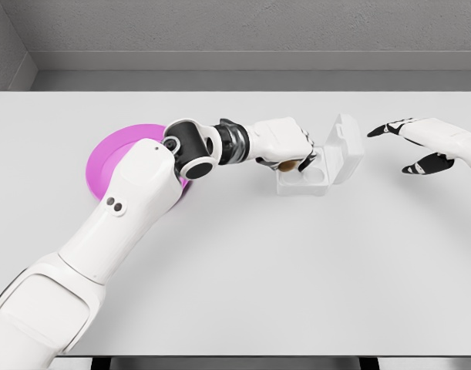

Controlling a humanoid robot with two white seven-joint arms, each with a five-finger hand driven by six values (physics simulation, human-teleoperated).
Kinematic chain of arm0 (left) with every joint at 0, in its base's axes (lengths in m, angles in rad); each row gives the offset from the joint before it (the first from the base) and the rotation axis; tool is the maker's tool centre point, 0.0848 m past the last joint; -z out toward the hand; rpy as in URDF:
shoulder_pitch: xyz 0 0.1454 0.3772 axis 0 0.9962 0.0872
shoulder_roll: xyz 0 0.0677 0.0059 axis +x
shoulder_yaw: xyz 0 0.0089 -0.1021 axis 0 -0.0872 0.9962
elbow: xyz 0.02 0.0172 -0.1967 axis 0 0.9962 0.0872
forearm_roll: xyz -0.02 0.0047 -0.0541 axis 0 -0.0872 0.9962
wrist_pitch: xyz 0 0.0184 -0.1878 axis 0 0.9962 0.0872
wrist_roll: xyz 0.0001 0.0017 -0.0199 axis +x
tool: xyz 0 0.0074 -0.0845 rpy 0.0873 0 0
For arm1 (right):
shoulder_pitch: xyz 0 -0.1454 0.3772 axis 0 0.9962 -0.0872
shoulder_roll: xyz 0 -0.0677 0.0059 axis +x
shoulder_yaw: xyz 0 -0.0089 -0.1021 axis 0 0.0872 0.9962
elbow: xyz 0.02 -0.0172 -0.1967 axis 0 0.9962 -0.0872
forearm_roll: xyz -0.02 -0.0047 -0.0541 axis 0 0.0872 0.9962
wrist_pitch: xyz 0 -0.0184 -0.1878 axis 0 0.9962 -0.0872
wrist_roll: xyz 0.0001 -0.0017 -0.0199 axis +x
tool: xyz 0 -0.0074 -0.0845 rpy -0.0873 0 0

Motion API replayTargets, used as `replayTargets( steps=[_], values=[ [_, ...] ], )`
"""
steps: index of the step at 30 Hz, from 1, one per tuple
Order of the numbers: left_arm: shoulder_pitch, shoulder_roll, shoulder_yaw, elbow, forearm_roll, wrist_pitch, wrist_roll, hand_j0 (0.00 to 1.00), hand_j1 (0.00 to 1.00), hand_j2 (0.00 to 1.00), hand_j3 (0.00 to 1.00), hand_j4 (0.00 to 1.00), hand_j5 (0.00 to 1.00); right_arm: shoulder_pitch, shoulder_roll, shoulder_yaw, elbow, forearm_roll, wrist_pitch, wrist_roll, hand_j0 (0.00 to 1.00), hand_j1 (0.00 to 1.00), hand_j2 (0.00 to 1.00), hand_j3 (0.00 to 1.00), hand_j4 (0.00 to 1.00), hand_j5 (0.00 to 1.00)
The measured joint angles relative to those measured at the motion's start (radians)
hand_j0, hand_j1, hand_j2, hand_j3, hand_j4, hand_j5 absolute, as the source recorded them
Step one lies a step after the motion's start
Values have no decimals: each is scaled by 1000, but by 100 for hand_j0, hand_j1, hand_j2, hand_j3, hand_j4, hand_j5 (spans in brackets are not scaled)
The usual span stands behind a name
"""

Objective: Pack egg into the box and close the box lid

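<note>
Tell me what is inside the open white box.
The open white box shows one empty round cup on its right; the left hand holds the brown egg over its left side, hiding what lies beneath.

No legible text, labels, brands, numbers or signs appear on any surface in the head view.
</note>
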Motion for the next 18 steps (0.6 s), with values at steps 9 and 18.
replayTargets(
  steps=[9,18],
  values=[
    [0,0,-1,-18,0,-3,0,85,85,85,85,85,85,0,-2,0,0,0,-1,0,85,85,85,85,85,85],
    [3,0,3,-33,2,-3,0,100,100,100,100,100,100,0,-6,0,-16,-1,-2,-1,85,85,85,85,85,85]
  ],
)
